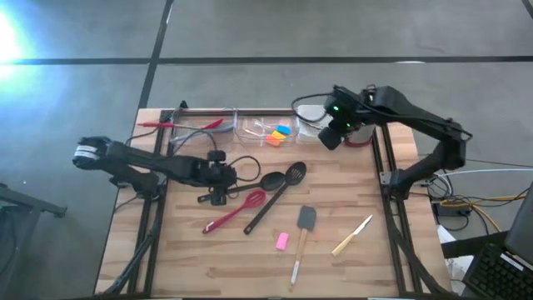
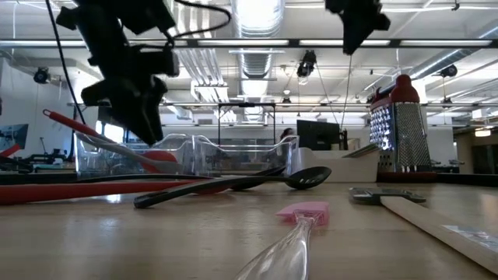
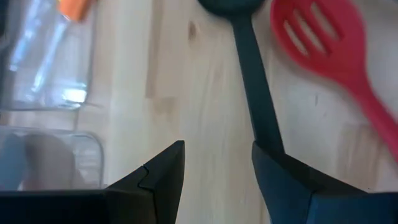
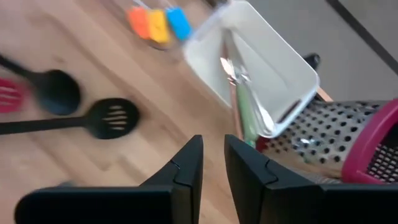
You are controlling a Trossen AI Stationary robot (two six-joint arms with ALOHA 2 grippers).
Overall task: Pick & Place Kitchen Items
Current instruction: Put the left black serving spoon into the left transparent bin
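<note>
Black left gripper point(image 3: 217, 168) hangs released over the black plastic ladle point(image 1: 265, 181); right gripper point(image 4: 212, 165), nearly clenched and grasping nothing, hovers at one o'clock above the white rectangular tub point(image 4: 261, 74).

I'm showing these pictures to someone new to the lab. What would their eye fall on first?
Probably the utensils strewn mid-table: a red slotted spatula beside a black slotted spoon. Next, the left gripper hovering open by them, and the right gripper above the white tub at the far edge.

My two arms are matte black, jointed; left arm point(image 1: 141, 162) has a white-banded end, loose black cable. Right claw point(image 4: 211, 163): dark angular fingers, green light above.
</note>
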